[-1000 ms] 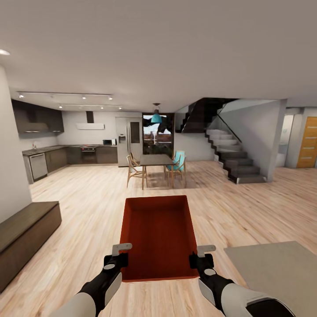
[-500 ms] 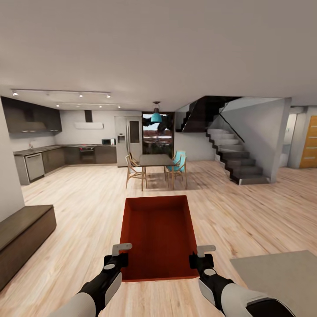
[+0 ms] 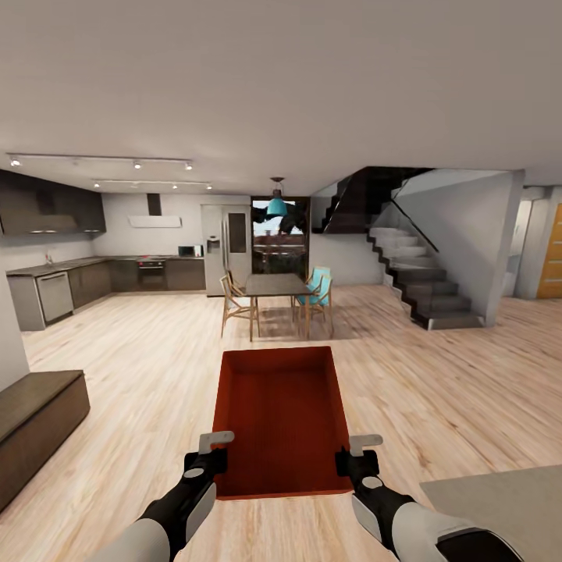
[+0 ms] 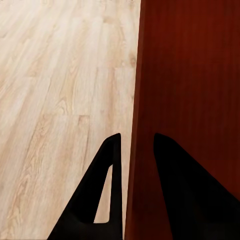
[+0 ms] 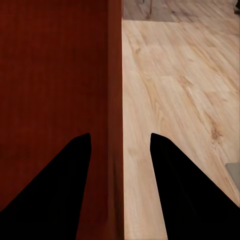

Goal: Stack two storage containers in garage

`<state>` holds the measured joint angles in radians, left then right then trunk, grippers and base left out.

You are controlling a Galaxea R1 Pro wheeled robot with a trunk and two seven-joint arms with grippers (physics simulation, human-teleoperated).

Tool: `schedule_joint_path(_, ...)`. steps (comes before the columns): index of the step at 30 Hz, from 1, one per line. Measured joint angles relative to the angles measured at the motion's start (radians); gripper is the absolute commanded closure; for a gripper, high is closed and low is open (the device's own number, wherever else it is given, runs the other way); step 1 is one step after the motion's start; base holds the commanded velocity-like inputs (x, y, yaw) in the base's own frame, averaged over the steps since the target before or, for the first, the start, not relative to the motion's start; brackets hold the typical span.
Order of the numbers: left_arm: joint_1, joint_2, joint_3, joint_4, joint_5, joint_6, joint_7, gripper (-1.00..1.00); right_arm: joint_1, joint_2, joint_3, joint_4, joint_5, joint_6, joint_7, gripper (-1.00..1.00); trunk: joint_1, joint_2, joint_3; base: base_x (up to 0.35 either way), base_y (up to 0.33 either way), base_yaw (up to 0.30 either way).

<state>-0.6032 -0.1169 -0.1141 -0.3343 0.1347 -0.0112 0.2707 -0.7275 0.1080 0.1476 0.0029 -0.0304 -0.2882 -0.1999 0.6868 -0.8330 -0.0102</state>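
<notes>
Orange-red storage container (image 3: pixel 282 421) sits at 6 o'clock, held up over the light wood floor (image 3: pixel 140 367). L gripper (image 3: pixel 204 460) pinches its left wall, R gripper (image 3: pixel 356 460) pinches its right wall, fingers (image 4: pixel 112 165) on both sides of each wall. Dining table (image 3: pixel 277 285) at 12, kitchen (image 3: pixel 94 265) at 10, stairs (image 3: pixel 421 289) at 2.

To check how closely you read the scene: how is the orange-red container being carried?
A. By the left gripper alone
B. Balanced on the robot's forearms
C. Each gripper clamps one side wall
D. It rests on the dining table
C: the left gripper and the right gripper each straddle a side wall of the container, held above the wood floor.
</notes>
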Motion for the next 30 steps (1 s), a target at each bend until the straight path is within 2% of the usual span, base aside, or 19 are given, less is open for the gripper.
schedule_joint_path(19,0.0,0.0,-0.001,0.0,0.001,0.0,0.0,1.0,0.0,0.0,0.0,0.0,0.0,0.0,0.0,1.0,0.0,0.0,0.0,0.322,0.0,0.0)
schedule_joint_path(30,0.0,0.0,-0.001,0.001,0.001,0.0,0.0,1.0,0.0,0.0,0.0,0.001,0.0,0.0,0.0,1.0,0.0,0.0,-0.01,0.322,0.0,0.0)
